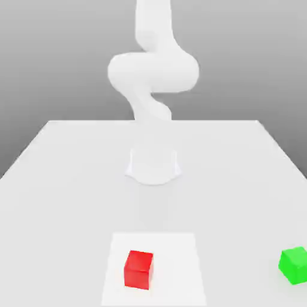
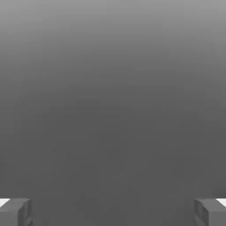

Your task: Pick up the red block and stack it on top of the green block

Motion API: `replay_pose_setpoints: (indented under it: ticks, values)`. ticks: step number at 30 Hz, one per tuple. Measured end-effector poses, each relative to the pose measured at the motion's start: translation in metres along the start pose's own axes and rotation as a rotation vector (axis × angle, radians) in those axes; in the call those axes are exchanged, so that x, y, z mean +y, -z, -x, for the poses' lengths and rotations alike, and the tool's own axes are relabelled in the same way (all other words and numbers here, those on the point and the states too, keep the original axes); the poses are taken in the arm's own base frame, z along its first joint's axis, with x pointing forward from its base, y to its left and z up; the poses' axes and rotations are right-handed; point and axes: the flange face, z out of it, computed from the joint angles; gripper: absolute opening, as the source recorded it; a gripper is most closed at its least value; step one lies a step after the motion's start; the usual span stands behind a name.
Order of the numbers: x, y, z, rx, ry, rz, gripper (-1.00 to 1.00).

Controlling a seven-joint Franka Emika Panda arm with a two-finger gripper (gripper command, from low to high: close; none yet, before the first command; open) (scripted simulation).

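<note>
Shiny green cube (image 1: 294,265) cut off at exterior view's right edge; white robot arm (image 1: 153,72) cropped at top. Grey two-finger pincer (image 2: 113,212) spread wide, fingers partly cropped. Glossy red cube (image 1: 139,270) on white square (image 1: 177,270), pale grey desk (image 1: 72,204). Plain grey backdrop (image 1: 60,72).

Beyond the plain red block (image 1: 138,270), which lies on a plain white square (image 1: 177,270), stands a white arm (image 1: 153,72), and off to the exterior view's right of that block is a bright green block (image 1: 294,265), all on a pale grey desk (image 1: 66,210).
</note>
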Motion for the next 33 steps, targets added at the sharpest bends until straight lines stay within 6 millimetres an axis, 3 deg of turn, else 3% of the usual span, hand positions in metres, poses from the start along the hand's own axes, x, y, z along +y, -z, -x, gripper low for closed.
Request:
replay_pose_setpoints:
  ticks: [8, 13, 17, 22, 27, 28, 33]
  values:
    - [0.041, -0.17, 0.026, -0.159, -0.054, 0.202, 0.0]
    - [0.087, -0.258, 0.06, -0.257, -0.088, 0.324, 0.0]
    - [0.132, -0.317, 0.096, -0.337, -0.117, 0.422, 0.0]
    - [0.194, -0.373, 0.15, -0.436, -0.155, 0.54, 0.0]
    - [0.228, -0.418, 0.182, -0.453, -0.161, 0.56, 0.0]
    - [0.233, -0.425, 0.187, -0.454, -0.161, 0.561, -1.0]
    - [0.233, -0.425, 0.187, -0.453, -0.161, 0.561, -1.0]
